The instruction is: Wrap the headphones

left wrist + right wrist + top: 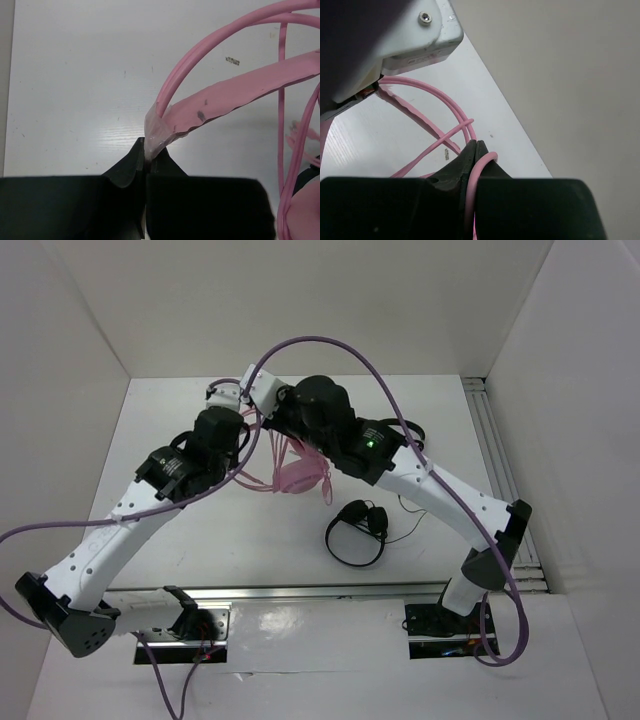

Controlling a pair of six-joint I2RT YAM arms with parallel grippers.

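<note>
White table point(200, 540) inside pale walls point(570, 390), top view: both arms reach toward the far side, where the left gripper point(228, 395) and right gripper point(262, 388) almost meet. The pink headphones point(300, 477) sit just nearward of them, and a pair of black headphones point(358, 530) lies apart, closer to the bases. Left wrist view: the jaws are clenched on the translucent-sleeved end of the headband point(235, 92), whose double wire and flat strap arc up and away to the right; whether the cups rest on the table cannot be told. Right wrist view: the jaws are pinched on the thin pink cable point(437, 100), which bends over them and runs down toward the bottom of the picture. Judged step: winding the cable. The left arm anchors the frame, while the right arm, holding the cable just beside the headband, would have to carry it across the band's long axis.
</note>
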